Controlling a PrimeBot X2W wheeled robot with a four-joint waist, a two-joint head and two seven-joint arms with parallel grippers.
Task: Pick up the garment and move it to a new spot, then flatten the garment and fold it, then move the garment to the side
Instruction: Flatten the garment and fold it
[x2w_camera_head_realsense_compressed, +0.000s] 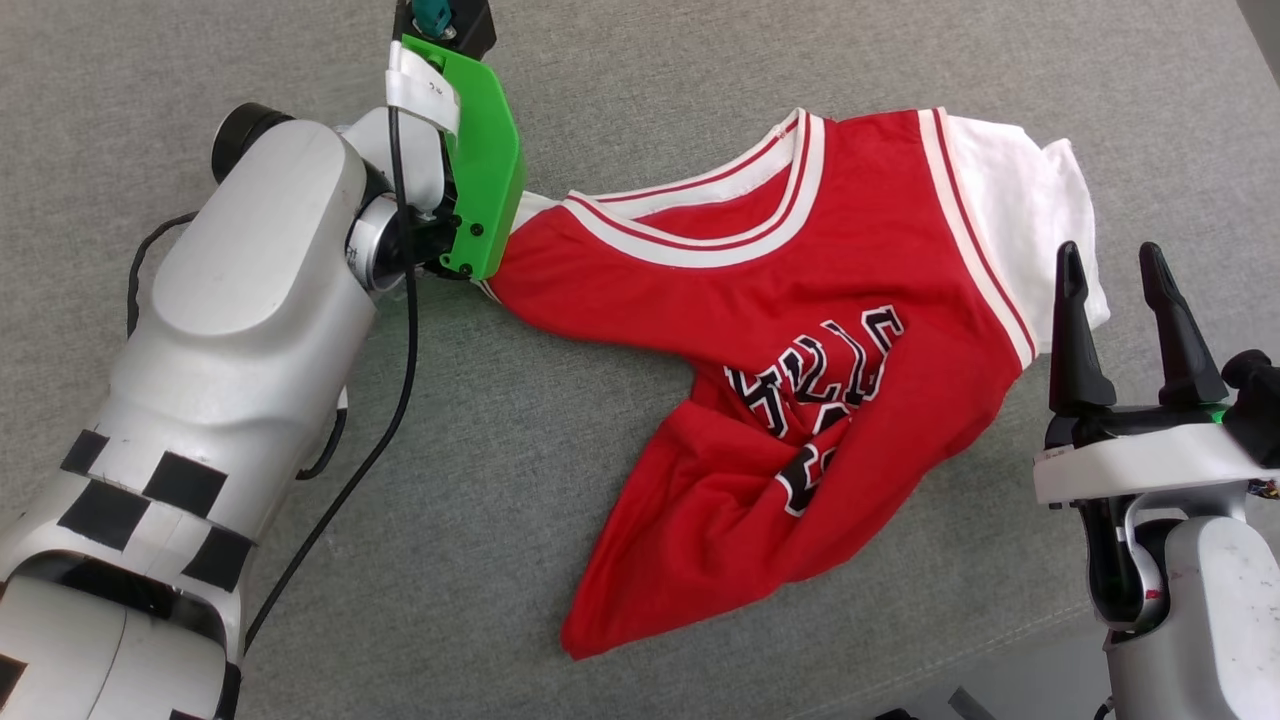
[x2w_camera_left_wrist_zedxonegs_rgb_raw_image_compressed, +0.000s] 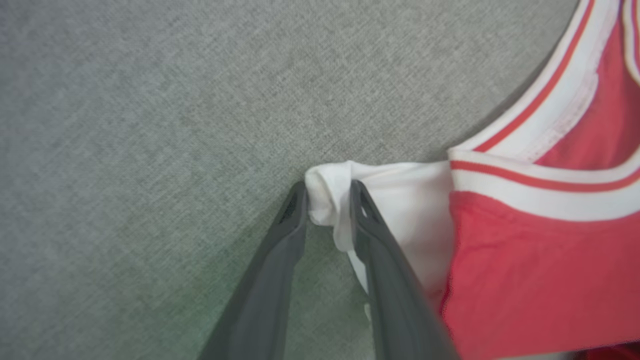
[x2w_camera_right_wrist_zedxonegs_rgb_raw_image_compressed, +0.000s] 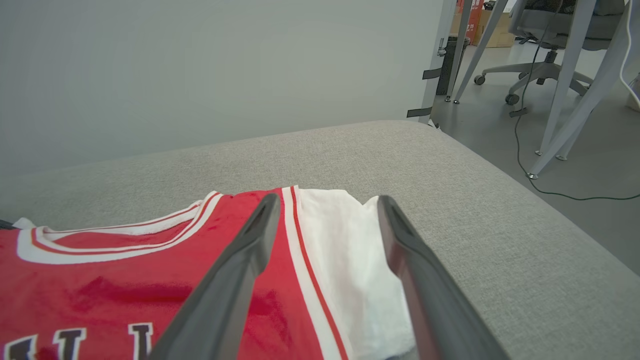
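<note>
In the head view, the left arm's green mount (x2w_camera_head_realsense_compressed: 485, 160) hid its fingers. The chest lettering on the jersey (x2w_camera_head_realsense_compressed: 800, 330) was crumpled and hard to read. The jersey lay rumpled on the grey upholstered surface (x2w_camera_head_realsense_compressed: 620, 80). The left gripper (x2w_camera_left_wrist_zedxonegs_rgb_raw_image_compressed: 327, 192) was clamped on the bunched end of one white sleeve (x2w_camera_left_wrist_zedxonegs_rgb_raw_image_compressed: 400, 200). The right gripper (x2w_camera_head_realsense_compressed: 1110, 255) stood with fingers well apart by the other sleeve (x2w_camera_head_realsense_compressed: 1010, 200), holding nothing.

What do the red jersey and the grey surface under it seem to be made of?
The red jersey with white sleeves: soft thin cloth, probably knit, matte; it creases and bunches. The grey surface: woven upholstery fabric, perhaps padded; fine weave shows, edges rounded.
</note>
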